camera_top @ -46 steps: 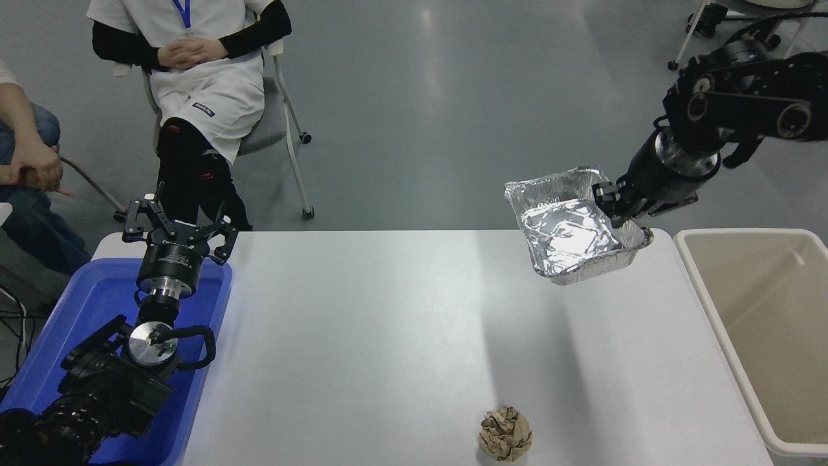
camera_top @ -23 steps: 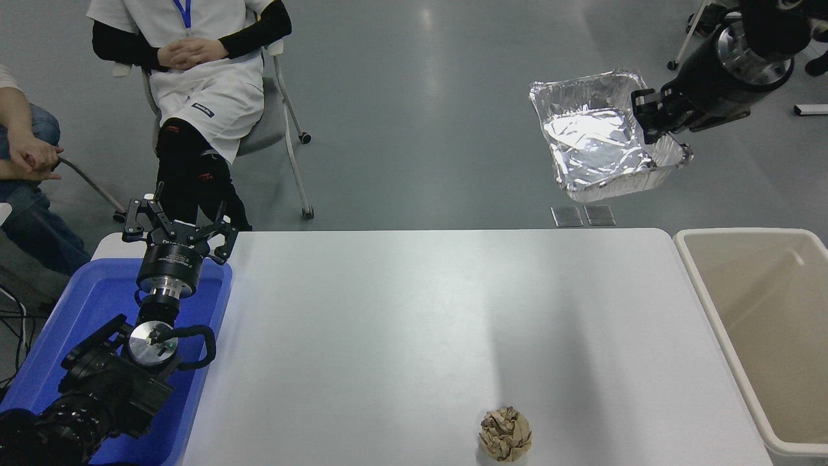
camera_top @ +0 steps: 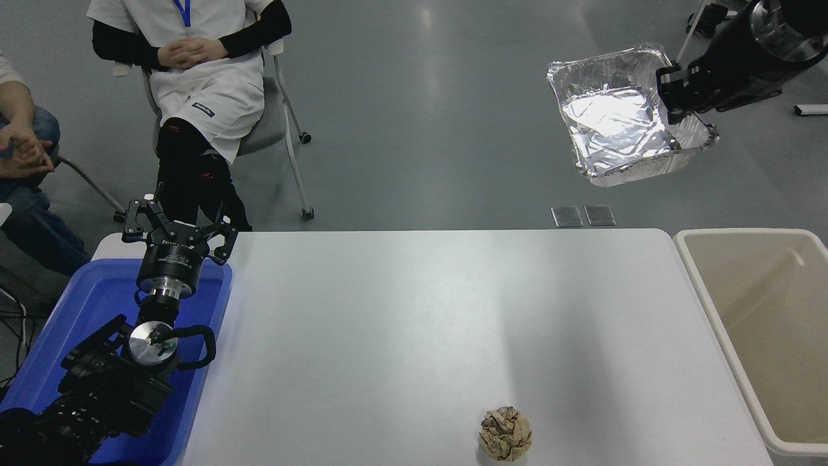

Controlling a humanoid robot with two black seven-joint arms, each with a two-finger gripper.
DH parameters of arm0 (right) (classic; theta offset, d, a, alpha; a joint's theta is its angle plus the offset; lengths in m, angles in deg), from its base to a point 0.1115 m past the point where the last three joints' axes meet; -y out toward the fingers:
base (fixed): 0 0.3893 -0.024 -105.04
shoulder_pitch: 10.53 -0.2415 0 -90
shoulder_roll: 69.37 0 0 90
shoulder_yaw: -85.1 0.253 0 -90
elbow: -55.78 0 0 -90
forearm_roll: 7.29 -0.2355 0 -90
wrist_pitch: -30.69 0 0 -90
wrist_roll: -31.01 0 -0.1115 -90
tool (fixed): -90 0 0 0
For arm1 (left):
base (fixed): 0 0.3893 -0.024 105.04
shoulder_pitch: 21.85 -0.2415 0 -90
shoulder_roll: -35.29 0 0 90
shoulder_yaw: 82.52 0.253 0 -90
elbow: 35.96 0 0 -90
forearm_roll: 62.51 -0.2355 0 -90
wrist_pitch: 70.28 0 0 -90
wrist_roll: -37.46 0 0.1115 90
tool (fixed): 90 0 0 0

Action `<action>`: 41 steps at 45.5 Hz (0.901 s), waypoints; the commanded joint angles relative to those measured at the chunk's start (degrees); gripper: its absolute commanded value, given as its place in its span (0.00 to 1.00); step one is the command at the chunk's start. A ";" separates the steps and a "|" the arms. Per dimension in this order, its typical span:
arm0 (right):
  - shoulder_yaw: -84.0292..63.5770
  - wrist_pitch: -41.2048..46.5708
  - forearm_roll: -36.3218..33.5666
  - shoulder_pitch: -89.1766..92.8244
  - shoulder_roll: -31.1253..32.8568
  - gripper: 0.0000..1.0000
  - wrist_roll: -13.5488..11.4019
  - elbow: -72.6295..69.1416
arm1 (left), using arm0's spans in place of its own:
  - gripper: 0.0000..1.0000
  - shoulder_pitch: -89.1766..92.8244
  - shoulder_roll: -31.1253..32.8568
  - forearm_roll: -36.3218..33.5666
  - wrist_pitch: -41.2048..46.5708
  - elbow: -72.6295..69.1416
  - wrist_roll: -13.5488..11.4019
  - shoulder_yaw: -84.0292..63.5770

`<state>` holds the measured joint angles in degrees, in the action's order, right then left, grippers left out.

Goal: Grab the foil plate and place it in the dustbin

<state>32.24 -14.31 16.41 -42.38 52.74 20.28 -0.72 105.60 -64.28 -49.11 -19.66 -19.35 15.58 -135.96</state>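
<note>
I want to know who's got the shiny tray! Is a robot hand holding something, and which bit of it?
Yes. The right gripper holds the foil plate by its right rim, up in the air. The left gripper holds nothing.

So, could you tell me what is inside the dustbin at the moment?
The dustbin shows only its bare beige walls, with nothing in the visible part. Its right side is cut off by the picture edge. The foil plate hangs in the right gripper.

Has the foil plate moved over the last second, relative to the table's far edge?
Yes. The foil plate, held by the right gripper, has risen from the table and shifted right, toward the dustbin.
</note>
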 commanded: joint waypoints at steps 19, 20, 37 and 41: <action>0.03 0.00 13.04 10.22 24.48 0.00 -0.08 4.55 | 0.99 0.00 0.00 -0.04 0.00 0.00 0.00 0.00; 0.21 0.00 13.31 10.75 25.10 0.00 -0.08 5.16 | 0.99 0.00 0.00 0.05 0.00 0.00 0.00 0.00; 4.86 0.00 13.49 22.52 28.89 0.00 0.01 16.94 | 0.99 0.00 0.00 -0.04 -0.09 0.00 -0.09 0.00; 8.19 0.00 13.31 28.22 28.89 0.00 0.01 19.49 | 0.99 0.00 0.00 0.05 0.00 0.00 -0.09 0.00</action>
<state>35.42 -14.31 29.47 -24.19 79.63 20.26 12.09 105.60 -64.29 -49.11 -19.66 -19.35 15.50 -135.96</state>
